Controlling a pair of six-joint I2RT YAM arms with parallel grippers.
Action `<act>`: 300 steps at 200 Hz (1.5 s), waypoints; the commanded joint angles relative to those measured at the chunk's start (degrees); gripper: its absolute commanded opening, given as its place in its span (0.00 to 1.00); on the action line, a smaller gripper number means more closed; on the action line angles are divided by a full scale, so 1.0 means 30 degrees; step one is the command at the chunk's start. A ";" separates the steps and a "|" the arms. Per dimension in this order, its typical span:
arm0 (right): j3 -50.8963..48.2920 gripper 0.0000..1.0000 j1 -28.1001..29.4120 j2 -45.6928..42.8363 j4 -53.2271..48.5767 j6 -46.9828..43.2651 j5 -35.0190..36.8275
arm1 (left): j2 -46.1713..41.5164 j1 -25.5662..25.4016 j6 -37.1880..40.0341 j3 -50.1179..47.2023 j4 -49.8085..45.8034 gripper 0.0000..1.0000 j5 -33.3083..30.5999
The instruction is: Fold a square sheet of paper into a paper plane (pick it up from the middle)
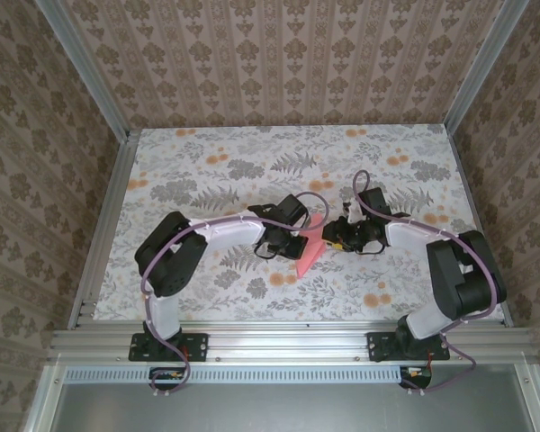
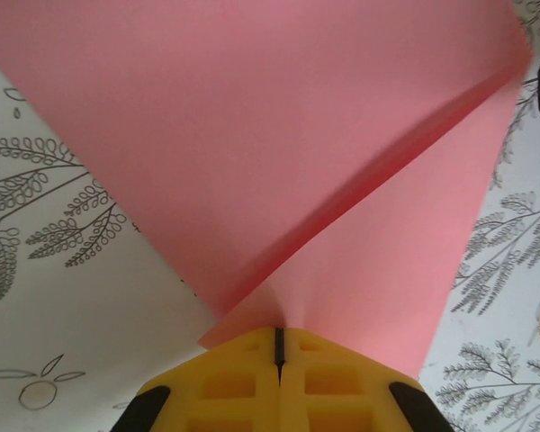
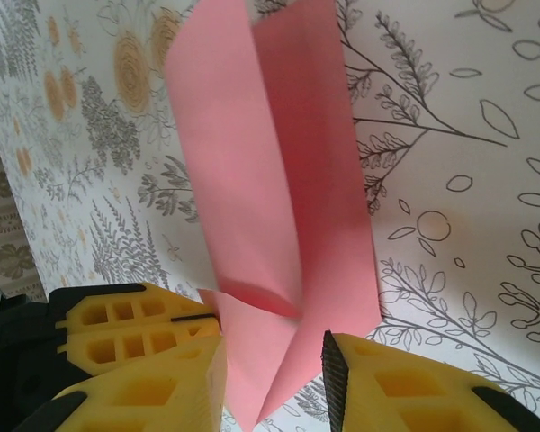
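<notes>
Two arms meet nr the ctr of the floral-print table, w/ the paper plane btw them: a slim pink-red wedge, its point twd the near edge. From above, the left gripper sits at the paper's left side and the right gripper at its right, both low over the surface. In the left wrist view the left gripper is pinched tight on a corner of the paper plane. Its yellow fingers meet w/ only a thin dark seam btw them. The paper fans out from that pinch in two layers, a crease running diag. up to the right. In the right wrist view the right gripper stands parted, not gripping. The narrow end of the paper plane lies in the gap, w/ one yellow finger just beside its left edge. A sliver of table shows btw the other pad and the paper. Seen from there the paper is a long strip w/ a lengthwise fold down the middle, one flap raised. Can't tell whether the left-hand finger touches the paper.
</notes>
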 commanded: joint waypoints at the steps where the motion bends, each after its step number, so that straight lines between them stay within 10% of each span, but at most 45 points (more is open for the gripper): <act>1: -0.0289 0.37 0.0083 0.0522 0.0586 0.0230 -0.0491 | 0.0356 0.0117 0.0492 0.0377 0.0056 0.03 0.0065; 300: 0.0361 0.38 0.0133 0.2109 0.3376 0.1896 -0.1760 | -0.0531 0.0505 0.0392 -0.0853 0.1082 0.06 0.0724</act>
